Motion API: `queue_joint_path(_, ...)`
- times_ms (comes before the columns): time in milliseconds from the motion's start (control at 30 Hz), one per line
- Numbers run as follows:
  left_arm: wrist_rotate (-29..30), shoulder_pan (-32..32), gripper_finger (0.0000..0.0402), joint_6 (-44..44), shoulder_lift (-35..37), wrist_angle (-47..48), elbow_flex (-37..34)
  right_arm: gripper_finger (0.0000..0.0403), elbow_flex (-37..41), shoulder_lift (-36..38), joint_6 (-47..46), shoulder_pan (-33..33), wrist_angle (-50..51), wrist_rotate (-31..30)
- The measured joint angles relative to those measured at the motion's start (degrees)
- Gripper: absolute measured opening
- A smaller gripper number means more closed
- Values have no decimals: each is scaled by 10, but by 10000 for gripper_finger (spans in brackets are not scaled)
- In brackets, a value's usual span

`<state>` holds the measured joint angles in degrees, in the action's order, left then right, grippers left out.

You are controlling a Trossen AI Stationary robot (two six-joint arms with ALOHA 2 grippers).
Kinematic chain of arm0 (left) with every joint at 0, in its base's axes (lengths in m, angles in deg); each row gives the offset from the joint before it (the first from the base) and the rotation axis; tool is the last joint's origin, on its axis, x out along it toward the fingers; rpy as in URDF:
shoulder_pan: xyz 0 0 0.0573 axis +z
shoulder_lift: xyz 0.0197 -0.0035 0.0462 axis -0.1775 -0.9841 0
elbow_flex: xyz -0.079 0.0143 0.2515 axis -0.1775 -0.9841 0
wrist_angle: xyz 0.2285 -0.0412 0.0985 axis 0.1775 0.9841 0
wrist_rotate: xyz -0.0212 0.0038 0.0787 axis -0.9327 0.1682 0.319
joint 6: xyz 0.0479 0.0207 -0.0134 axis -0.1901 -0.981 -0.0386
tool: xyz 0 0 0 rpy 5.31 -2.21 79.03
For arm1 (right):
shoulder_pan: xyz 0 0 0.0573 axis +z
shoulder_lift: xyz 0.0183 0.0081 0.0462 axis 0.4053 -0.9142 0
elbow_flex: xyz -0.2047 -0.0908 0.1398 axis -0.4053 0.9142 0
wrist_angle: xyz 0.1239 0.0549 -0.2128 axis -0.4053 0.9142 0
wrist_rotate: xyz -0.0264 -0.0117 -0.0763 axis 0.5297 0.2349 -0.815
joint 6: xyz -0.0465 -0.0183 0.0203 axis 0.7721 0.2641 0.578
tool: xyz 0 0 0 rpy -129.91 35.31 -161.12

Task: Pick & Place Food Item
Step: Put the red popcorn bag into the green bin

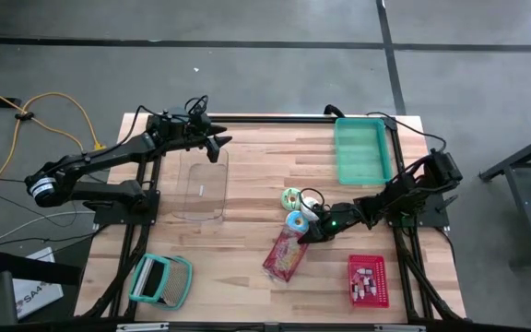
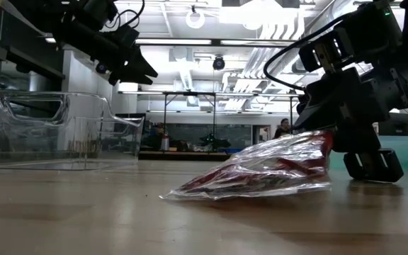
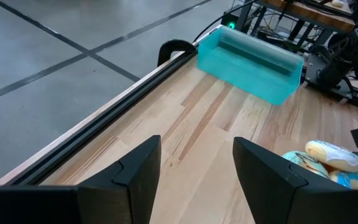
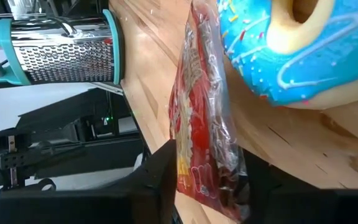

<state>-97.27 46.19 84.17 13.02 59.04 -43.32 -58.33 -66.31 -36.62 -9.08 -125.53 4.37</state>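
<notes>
The red snack bag (image 1: 285, 257) lies tilted on the worktop (image 1: 247, 194), its long axis running diagonally from the blue-iced doughnut (image 1: 298, 221) toward the front edge. The right gripper (image 1: 309, 235) sits low at the bag's upper end, jaws on either side of that end, closing on the plastic there. The left gripper (image 1: 218, 144) hovers over the clear bin (image 1: 200, 183), jaws spread.
</notes>
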Motion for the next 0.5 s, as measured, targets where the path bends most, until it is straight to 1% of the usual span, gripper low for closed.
queue_joint_path(200,0,0,195,0,0,0,0,73,0,0,-1,0,1,-6)
queue_joint_path(500,0,0,195,-2,0,0,0,42,1,0,-1,0,1,-8)
